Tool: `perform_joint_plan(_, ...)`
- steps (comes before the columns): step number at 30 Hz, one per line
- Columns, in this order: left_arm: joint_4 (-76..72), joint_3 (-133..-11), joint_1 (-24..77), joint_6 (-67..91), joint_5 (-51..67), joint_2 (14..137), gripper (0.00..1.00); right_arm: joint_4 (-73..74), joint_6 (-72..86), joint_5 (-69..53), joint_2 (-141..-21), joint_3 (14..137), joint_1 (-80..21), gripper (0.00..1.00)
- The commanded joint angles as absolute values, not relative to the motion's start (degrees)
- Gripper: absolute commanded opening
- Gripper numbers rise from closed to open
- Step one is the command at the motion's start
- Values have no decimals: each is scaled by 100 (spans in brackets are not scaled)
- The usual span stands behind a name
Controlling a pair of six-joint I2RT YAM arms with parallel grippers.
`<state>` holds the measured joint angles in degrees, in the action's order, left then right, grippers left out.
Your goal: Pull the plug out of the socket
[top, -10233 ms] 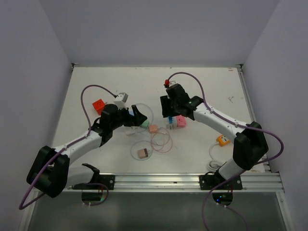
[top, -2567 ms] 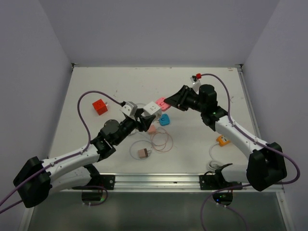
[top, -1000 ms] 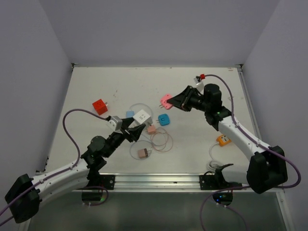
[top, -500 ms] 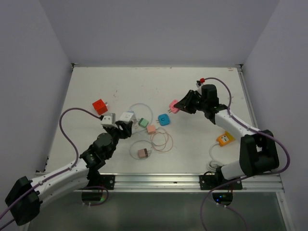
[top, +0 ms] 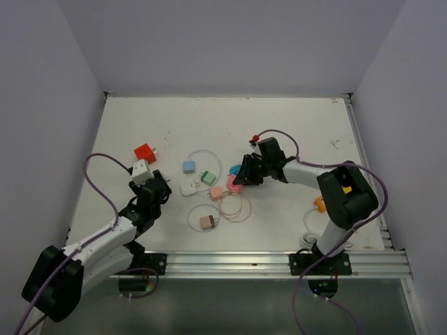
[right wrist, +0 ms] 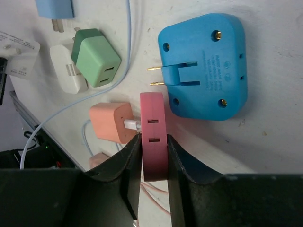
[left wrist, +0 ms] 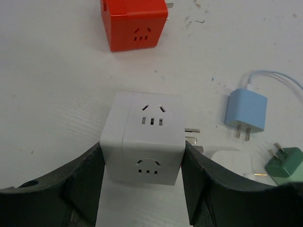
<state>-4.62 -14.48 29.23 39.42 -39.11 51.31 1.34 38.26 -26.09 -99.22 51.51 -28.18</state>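
The left fingers (left wrist: 80, 187) clasp the white cube socket (left wrist: 144, 137) from both sides, low at the desk (top: 293, 132) near a red cube (left wrist: 134, 23). Well apart from it, the right fingers (right wrist: 127, 163) pinch the thin pink plug (right wrist: 152, 118) edge-on, just beside a blue adapter (right wrist: 208, 66) and a peach charger (right wrist: 112, 124). With plug and socket already parted, both grips look like setting-down holds. No tray or box is in view; the loose chargers lie straight on the desk.

The left hand (left wrist: 142, 153) grips half-spread, held low; the right hand (right wrist: 152, 142) pinches nearly closed.
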Motion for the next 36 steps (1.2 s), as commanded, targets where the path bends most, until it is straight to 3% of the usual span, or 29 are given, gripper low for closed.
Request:
perform_joint_plan(1, -580, -1696, 2655, 4298, -3806, 5483, 20, 105, 3481, -2138, -9967, 5265, -2812, 37)
perform_joint_plan(4, -519, -1784, 2575, 4333, -3674, 5739, 30, 421, 3367, -1794, -9783, 5273, -2812, 53)
perform_joint_plan(5, -492, -1819, 2575, 4333, -3656, 5757, 34, 605, 3297, -1584, -9634, 5308, -2812, 64)
perform_joint_plan(8, -378, -1863, 2566, 4324, -3630, 5687, 50, 991, 3156, -1224, -9300, 5405, -2804, 77)
perform_joint_plan(11, -150, -1942, 2566, 4333, -3595, 5450, 62, 1544, 3033, -766, -9010, 5510, -2804, 85)
perform_joint_plan(12, -10, -2021, 2566, 4324, -3577, 5293, 72, 1677, 3006, -382, -8791, 5563, -2804, 89)
perform_joint_plan(18, 807, -2583, 2566, 4236, -3411, 4931, 100, 2802, 3041, 1402, -7851, 5809, -2786, 98)
perform_joint_plan(26, 1520, -3873, 2566, 3360, -2480, 4983, 100, 4567, 3971, 3618, -7067, 6073, -2207, 99)
perform_joint_plan(32, 2486, -5182, 2566, 2226, -1758, 5247, 100, 5315, 4587, 3963, -6531, 5950, -924, 99)
perform_joint_plan(36, 2472, -5353, 2566, 1671, -1810, 4993, 100, 5520, 4694, 4298, -6381, 5959, -406, 99)
